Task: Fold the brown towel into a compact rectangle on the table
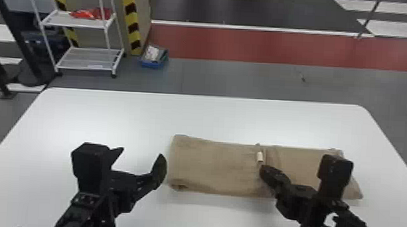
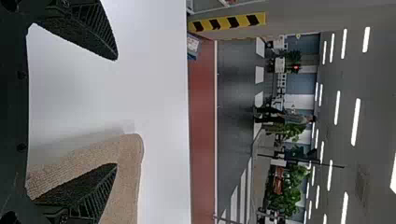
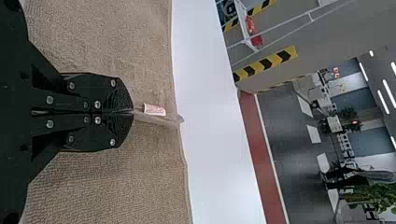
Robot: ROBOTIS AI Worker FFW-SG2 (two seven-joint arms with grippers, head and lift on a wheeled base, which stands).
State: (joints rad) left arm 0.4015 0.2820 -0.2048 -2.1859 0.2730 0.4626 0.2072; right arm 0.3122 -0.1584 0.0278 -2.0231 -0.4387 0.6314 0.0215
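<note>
Crosswise fold in hand, we judge: right gripper [image 3: 132, 111] pinches brown towel [image 1: 210, 168]; left gripper [image 2: 116, 112] spread wide, empty. Next: keep hold, draw pinched edge toward desk's [image 1: 113, 116] right edge.

Bright overhead strip lights, pale tabletop glare [image 1: 192, 117], soft shadows

Passable: table [image 1: 192, 117] btwn far edge & towel [image 1: 210, 165]. Obstacles: L gripper [image 1: 140, 156] nr L end, R gripper [image 1: 263, 169] mid-towel.
</note>
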